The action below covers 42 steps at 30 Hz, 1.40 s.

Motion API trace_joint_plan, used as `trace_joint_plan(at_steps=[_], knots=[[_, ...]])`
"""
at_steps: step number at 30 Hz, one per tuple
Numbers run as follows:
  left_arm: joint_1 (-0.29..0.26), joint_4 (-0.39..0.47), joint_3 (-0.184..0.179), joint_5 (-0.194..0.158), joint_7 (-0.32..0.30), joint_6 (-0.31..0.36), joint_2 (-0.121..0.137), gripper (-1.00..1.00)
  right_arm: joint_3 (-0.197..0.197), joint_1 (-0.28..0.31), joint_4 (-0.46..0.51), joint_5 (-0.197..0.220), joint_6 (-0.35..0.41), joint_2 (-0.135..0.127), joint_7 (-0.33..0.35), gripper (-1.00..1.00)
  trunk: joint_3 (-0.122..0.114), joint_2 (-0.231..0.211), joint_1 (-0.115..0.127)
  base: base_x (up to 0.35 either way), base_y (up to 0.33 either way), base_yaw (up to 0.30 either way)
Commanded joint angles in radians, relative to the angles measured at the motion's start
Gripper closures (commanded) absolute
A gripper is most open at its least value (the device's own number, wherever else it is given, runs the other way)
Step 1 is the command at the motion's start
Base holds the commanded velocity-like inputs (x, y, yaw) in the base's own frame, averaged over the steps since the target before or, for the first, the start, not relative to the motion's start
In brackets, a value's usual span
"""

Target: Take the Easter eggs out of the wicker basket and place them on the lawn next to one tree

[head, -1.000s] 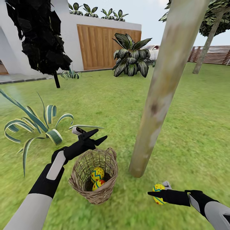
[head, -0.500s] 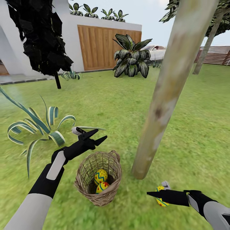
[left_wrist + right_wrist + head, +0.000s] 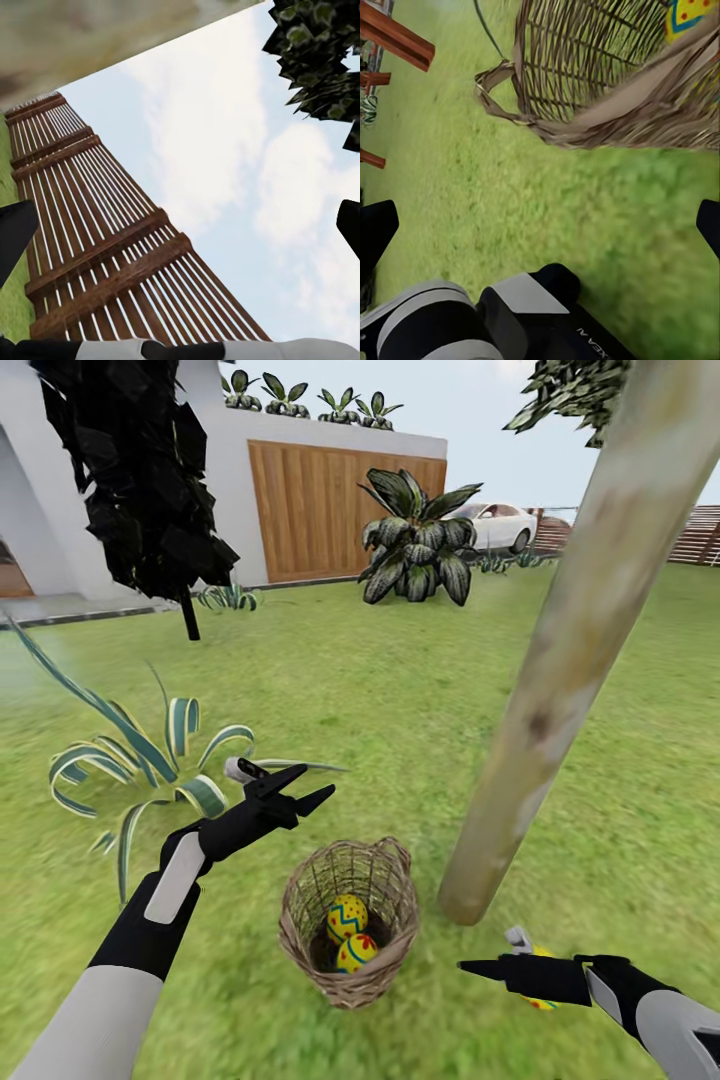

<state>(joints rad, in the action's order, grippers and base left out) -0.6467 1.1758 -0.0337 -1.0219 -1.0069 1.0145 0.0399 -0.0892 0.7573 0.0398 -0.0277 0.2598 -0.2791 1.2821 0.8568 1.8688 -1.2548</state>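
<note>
The wicker basket [image 3: 350, 970] stands on the lawn [image 3: 400, 690] just left of the tree [image 3: 560, 680], a thick pale leaning trunk. Two Easter eggs [image 3: 347, 917] lie in the basket, yellow with blue zigzags, the lower one [image 3: 357, 952] with a red mark. A third egg [image 3: 541, 1002] lies on the grass near the trunk's foot, mostly hidden behind my right gripper [image 3: 497, 952], which is open and empty. The right wrist view shows the basket [image 3: 615, 75] and one egg [image 3: 690, 19] ahead of the fingers. My left gripper [image 3: 300, 785] hangs open above and left of the basket.
A striped spiky agave [image 3: 150, 750] grows left of my left arm. A black-leaved tree [image 3: 140, 490] stands at the back left and a big leafy plant [image 3: 415, 540] before the wooden gate [image 3: 320, 510]. Open grass lies right of the trunk.
The view has shifted, so the basket, trunk and plants sit further right. Both arms keep their pose. The loose egg went from behind the right fingertips to behind that gripper.
</note>
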Motion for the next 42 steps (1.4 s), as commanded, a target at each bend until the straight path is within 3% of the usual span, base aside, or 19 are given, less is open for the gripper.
trace_joint_plan(at_steps=[1,10,15,21,36,39,42], knots=[[-0.001,-0.001,-0.002,-0.003,-0.002,0.004,0.001,-1.00,-0.006,0.000,0.000,-0.003,0.010,0.000,0.003,-1.00,-0.002,-0.007,0.004,-0.076,0.286,0.000],[-0.001,0.005,-0.003,-0.003,-0.002,0.003,0.002,-1.00,-0.007,0.000,0.000,-0.003,0.009,0.000,-0.001,-1.00,-0.031,-0.070,0.039,-0.040,0.152,0.000],[-0.001,0.013,-0.003,0.001,0.000,0.002,0.002,-1.00,-0.007,0.000,0.000,-0.003,0.008,0.001,-0.058,-1.00,-0.046,-0.105,0.058,-0.001,0.006,0.000],[-0.006,0.008,-0.003,0.001,0.001,0.002,0.002,-1.00,-0.007,0.000,0.000,-0.003,0.009,0.001,-0.067,-1.00,-0.065,-0.147,0.081,0.008,-0.019,0.000],[-0.004,-0.004,-0.005,-0.004,-0.004,0.003,0.002,-1.00,-0.007,0.000,0.000,-0.003,0.009,0.001,-0.069,-1.00,-0.106,-0.238,0.131,0.210,-0.055,0.000],[0.002,-0.048,0.000,-0.019,-0.039,0.002,0.006,-1.00,-0.007,0.000,0.000,-0.003,0.009,0.001,-0.069,-1.00,-0.106,-0.238,0.131,0.075,-0.002,0.000],[0.004,-0.111,0.006,-0.037,-0.129,0.000,0.009,-1.00,-0.007,0.000,0.000,-0.003,0.009,0.001,-0.069,-1.00,-0.106,-0.238,0.131,0.016,0.000,0.000]])
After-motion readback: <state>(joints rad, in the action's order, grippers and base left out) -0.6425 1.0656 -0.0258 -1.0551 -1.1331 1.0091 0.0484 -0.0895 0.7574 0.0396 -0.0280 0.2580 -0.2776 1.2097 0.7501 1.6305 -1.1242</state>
